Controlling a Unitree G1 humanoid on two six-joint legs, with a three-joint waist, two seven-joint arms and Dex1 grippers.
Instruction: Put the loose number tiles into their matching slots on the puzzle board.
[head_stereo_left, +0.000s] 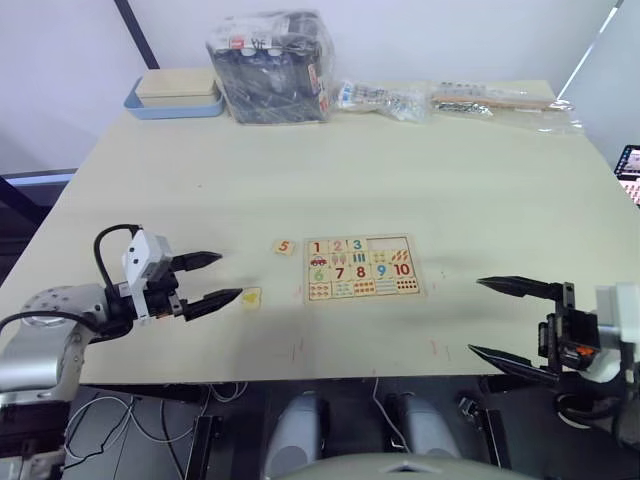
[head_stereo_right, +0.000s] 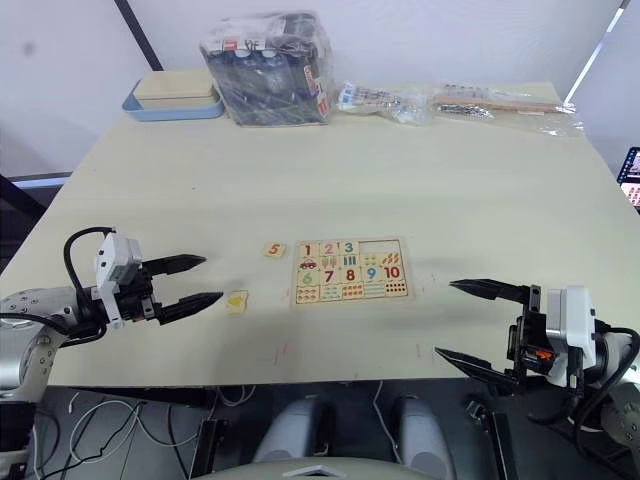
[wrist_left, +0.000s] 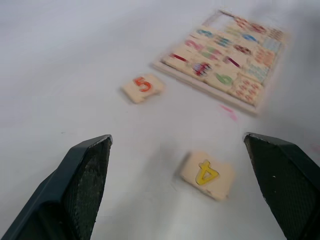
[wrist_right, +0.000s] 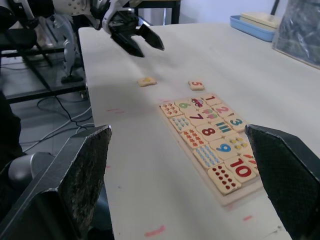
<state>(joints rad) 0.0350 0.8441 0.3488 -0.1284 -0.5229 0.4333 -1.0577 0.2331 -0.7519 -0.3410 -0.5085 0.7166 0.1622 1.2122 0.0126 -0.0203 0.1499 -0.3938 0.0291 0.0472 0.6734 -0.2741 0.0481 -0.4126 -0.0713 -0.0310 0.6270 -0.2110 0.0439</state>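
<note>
The puzzle board (head_stereo_left: 361, 268) lies flat near the middle of the table (head_stereo_left: 400, 160), a little toward my edge. Tiles 1, 2 and 3 sit in its top row, and the two slots (head_stereo_left: 391, 244) at the right end of that row stand open; below them run 6 to 10 and a row of dot cells.

Two loose tiles lie on the bare table off the board's 9 o'clock side. The orange 5 tile (head_stereo_left: 285, 246) rests just beside the board's top left corner, not touching it. The yellow 4 tile (head_stereo_left: 251, 297) lies nearer me, at about 7 o'clock from the 5 and apart from the board.

My left gripper (head_stereo_left: 214, 281) hovers low over the table with its two black fingers spread wide, holding nothing. Its lower fingertip (head_stereo_left: 228, 297) points at the 4 tile from 9 o'clock, just short of it; in my left wrist view the 4 sits between my fingers, ahead of them.

My right gripper (head_stereo_left: 495, 318) hangs off the board's 4 o'clock side, well apart from it, fingers also wide apart and empty.

At the table's far edge, around 12 o'clock, sit a blue-rimmed tray (head_stereo_left: 175, 98), a plastic-wrapped dark pack (head_stereo_left: 271, 68) and clear bags (head_stereo_left: 460, 100).
</note>
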